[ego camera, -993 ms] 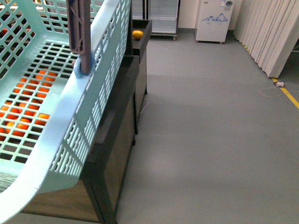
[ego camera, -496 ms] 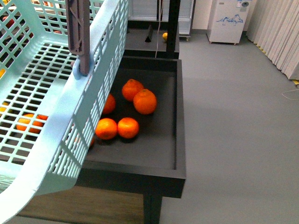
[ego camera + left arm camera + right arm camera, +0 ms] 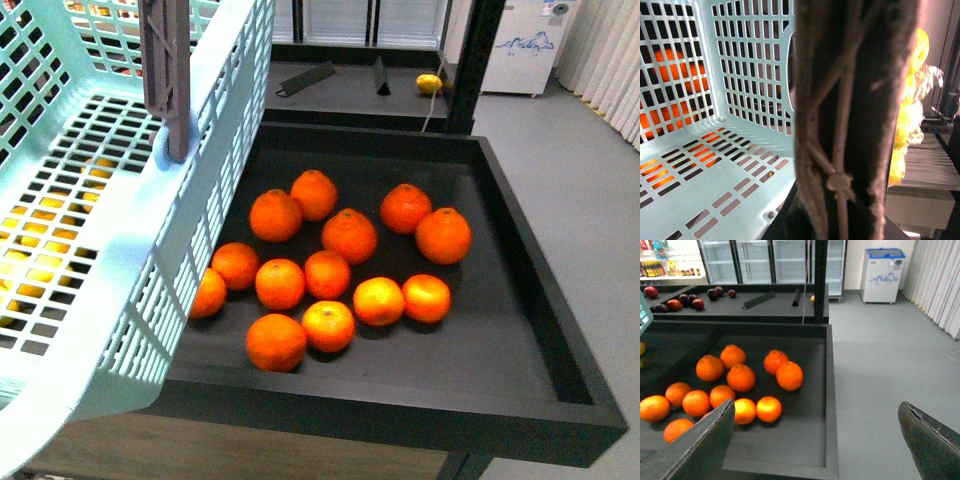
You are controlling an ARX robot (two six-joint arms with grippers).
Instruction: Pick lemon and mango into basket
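Observation:
The aqua basket [image 3: 110, 250] fills the left of the front view, held up over the display. My left gripper [image 3: 837, 217] is shut on its brown handle [image 3: 850, 100], which blocks the middle of the left wrist view. The basket's slotted floor [image 3: 715, 170] is bare inside. Yellow fruit [image 3: 40, 265] shows through the slots from below; I cannot tell whether it is lemon or mango. A small yellow fruit [image 3: 429, 83] lies on the rear shelf. My right gripper [image 3: 815, 440] is open and holds nothing, above the tray's near right corner.
A black tray [image 3: 400, 410] holds several orange tangerines [image 3: 330, 270]. A black post [image 3: 470, 60] stands behind it. Dark red fruit [image 3: 685, 300] lies on the rear shelf. Yellow netting [image 3: 910, 100] hangs beside the handle. Grey floor [image 3: 890, 355] and a white freezer [image 3: 882, 275] lie to the right.
The front view has swung left: the floor has given way to the whole tangerine tray. The basket keeps its place in the view, still held by its handle.

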